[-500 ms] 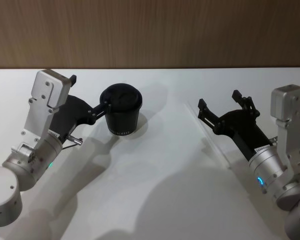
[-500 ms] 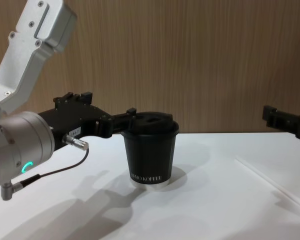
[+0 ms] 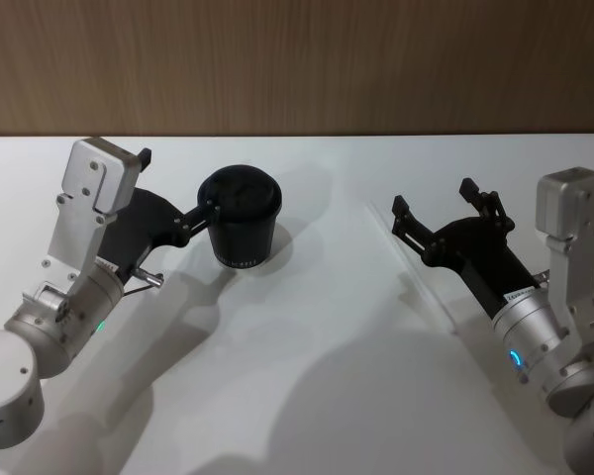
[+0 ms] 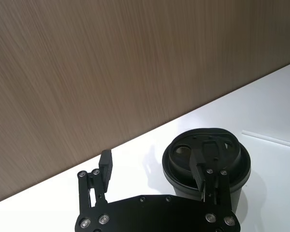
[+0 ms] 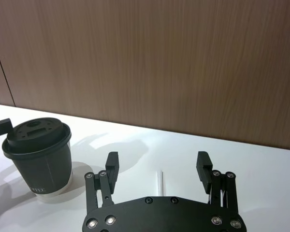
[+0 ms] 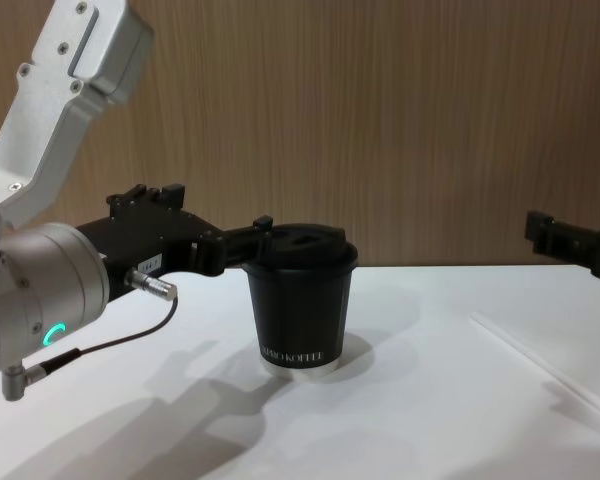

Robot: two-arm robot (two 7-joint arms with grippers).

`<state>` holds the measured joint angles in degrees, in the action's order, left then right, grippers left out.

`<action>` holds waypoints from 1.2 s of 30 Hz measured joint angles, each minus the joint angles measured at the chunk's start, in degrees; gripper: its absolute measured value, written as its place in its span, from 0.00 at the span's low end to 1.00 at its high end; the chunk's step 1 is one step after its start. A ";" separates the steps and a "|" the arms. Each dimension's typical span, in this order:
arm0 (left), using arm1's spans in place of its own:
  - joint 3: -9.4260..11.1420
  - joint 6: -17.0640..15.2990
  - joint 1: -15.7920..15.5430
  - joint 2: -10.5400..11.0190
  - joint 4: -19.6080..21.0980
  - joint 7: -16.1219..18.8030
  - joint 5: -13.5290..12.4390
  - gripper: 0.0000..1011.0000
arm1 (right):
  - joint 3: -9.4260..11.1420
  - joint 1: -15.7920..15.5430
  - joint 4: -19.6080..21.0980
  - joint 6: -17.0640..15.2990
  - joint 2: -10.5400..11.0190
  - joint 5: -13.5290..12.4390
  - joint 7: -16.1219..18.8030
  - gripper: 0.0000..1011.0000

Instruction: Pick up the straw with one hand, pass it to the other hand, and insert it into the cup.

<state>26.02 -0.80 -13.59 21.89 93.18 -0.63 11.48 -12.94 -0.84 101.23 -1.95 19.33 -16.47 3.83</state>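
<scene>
"On the surface, right side, the straw [image 6: 540, 366] lies flat below the right hand [image 3: 433, 195], fingers apart."
"Light, slippery, easily crushed (pinch mid-length, gently). The left hand [image 3: 178, 180], also spread, hovers by the cup [image 3: 240, 213]."

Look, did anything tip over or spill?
No, nothing looks odd. The cup stands upright with its lid on, and the straw lies flat on the table below the open right claw. The open left claw is beside the cup.

Brown wooden wall [image 3: 297, 59] seen at the back, marked with fine lines, one thin upright join [image 5: 1, 63] cut in it, white smooth surface [image 3: 307, 297] set against it, brightly lit, soft grey shadows [image 3: 376, 396] laid across it
</scene>
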 joint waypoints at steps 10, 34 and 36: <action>0.00 0.00 0.00 0.00 0.00 0.00 0.00 0.99 | 0.00 0.00 0.00 0.00 0.00 0.00 0.00 0.99; 0.00 0.00 0.00 0.00 0.00 0.00 0.00 0.99 | 0.04 0.00 0.00 -0.01 0.00 0.02 0.00 0.99; 0.00 0.00 0.00 0.00 0.00 0.00 0.00 0.99 | 0.08 0.00 0.02 -0.05 0.05 0.09 0.01 0.99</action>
<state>26.02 -0.80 -13.59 21.89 93.18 -0.63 11.48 -12.86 -0.84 101.24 -2.00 19.39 -16.37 3.84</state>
